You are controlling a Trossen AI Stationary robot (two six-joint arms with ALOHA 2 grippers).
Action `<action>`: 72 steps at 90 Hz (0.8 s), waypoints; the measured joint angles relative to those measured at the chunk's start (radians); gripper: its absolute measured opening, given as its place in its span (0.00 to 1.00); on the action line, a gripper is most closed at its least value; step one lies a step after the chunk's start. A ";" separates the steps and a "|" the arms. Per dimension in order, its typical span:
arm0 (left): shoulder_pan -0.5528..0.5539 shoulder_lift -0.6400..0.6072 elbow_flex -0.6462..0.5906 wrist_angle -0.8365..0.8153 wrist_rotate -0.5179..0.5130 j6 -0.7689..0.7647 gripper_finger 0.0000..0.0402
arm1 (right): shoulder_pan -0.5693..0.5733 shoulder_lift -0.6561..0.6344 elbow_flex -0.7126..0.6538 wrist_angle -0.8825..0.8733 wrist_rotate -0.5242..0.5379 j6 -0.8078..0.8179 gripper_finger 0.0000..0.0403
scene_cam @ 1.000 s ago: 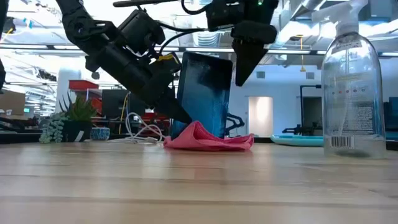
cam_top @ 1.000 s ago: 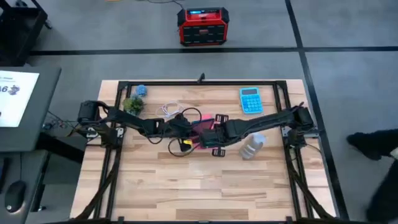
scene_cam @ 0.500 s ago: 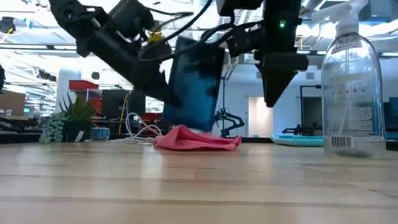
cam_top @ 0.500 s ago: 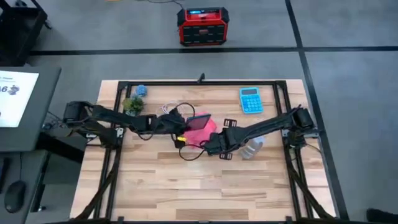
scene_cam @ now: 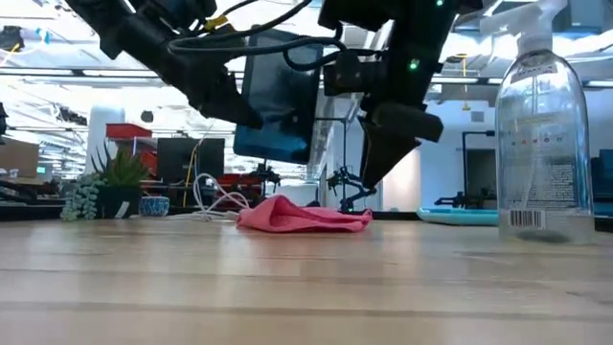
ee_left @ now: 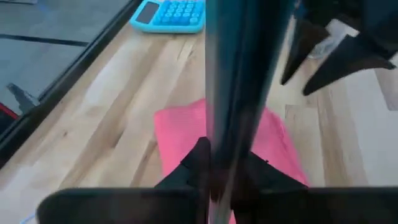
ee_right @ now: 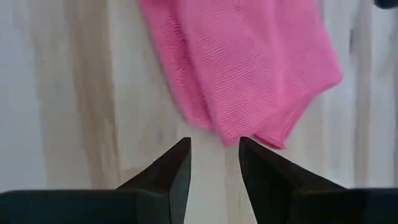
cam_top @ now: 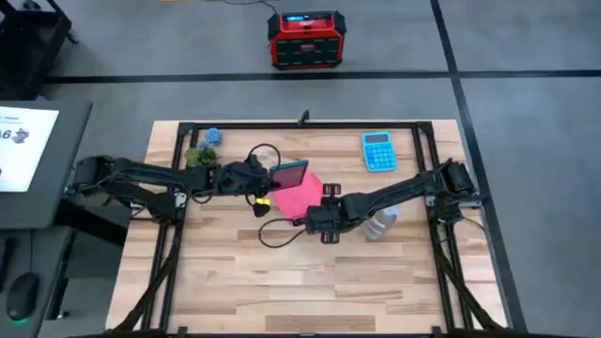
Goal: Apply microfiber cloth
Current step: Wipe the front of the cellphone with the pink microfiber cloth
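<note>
- High view: the left gripper (cam_top: 266,178) reaches in from the left side of the wooden surface (cam_top: 235,272) and clasps a dark phone (cam_top: 289,174) by its edge.
- The microfiber cloth (cam_top: 299,198) lies flat on the surface just beside and partly under that phone, near the middle of the surface.
- The right gripper (cam_top: 311,218) sits at the cloth's near edge, its arm stretching back to the right side.
- A clear spray bottle (cam_top: 380,223) stands just on the near side of the right arm, and a blue calculator (cam_top: 378,151) lies well apart near the far right edge.
- A small plant (cam_top: 200,157) stands at the far left corner; a red box (cam_top: 305,39) sits on the floor beyond the surface.
- Low view: the phone (scene_cam: 280,110) hangs tilted in the air above the cloth (scene_cam: 304,216), clear of it, held by the left gripper (scene_cam: 238,107).
- The cloth rests bunched on the surface (scene_cam: 306,287), with the right gripper (scene_cam: 369,172) pointing down just above its right end.
- The spray bottle (scene_cam: 538,134) stands upright at the right.
- Left wrist view: the phone (ee_left: 242,81) shows edge-on, pinched between the gripper's fingers (ee_left: 198,163), with the cloth (ee_left: 180,134) on the surface below and the calculator (ee_left: 171,14) farther off.
- Right wrist view: the right gripper (ee_right: 214,155) has its fingers (ee_right: 176,168) parted with nothing between them, just short of the cloth's (ee_right: 249,68) edge; whether they touch the fabric is unclear.
</note>
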 joint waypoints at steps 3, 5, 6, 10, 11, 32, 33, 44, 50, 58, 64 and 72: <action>0.000 0.003 -0.008 0.008 -0.001 -0.005 0.03 | 0.001 0.000 0.000 0.004 0.000 0.009 0.30; 0.000 0.006 -0.015 0.019 -0.001 -0.008 0.03 | 0.001 0.000 0.000 0.007 -0.001 0.012 0.30; 0.000 0.007 -0.018 0.026 -0.001 -0.009 0.03 | 0.001 0.000 0.000 0.009 -0.001 0.013 0.30; 0.000 0.009 -0.032 0.039 -0.002 -0.009 0.03 | 0.001 0.000 0.000 0.021 -0.010 0.014 0.30; 0.000 0.009 -0.036 0.040 -0.003 -0.009 0.03 | 0.001 0.000 0.000 0.024 -0.015 0.014 0.30; -0.003 0.008 -0.094 0.050 -0.011 -0.048 0.03 | 0.003 0.000 0.000 0.045 -0.026 0.022 0.30; -0.003 0.008 -0.097 0.053 -0.011 -0.048 0.03 | 0.003 0.000 0.000 0.045 -0.026 0.022 0.30; -0.003 0.007 -0.134 0.109 -0.012 -0.052 0.03 | 0.005 0.000 0.000 0.062 -0.026 0.049 0.30; -0.003 0.007 -0.141 0.120 -0.012 -0.061 0.03 | 0.005 0.000 0.000 0.099 -0.027 0.054 0.30; -0.004 0.007 -0.145 0.121 -0.011 -0.076 0.03 | -0.003 0.000 0.001 0.145 -0.057 0.044 0.30; -0.004 0.007 -0.146 0.118 -0.011 -0.080 0.03 | -0.017 0.000 0.001 0.154 -0.103 0.033 0.30; -0.004 0.007 -0.146 0.118 -0.012 -0.090 0.03 | -0.046 0.000 0.001 0.165 -0.159 0.033 0.30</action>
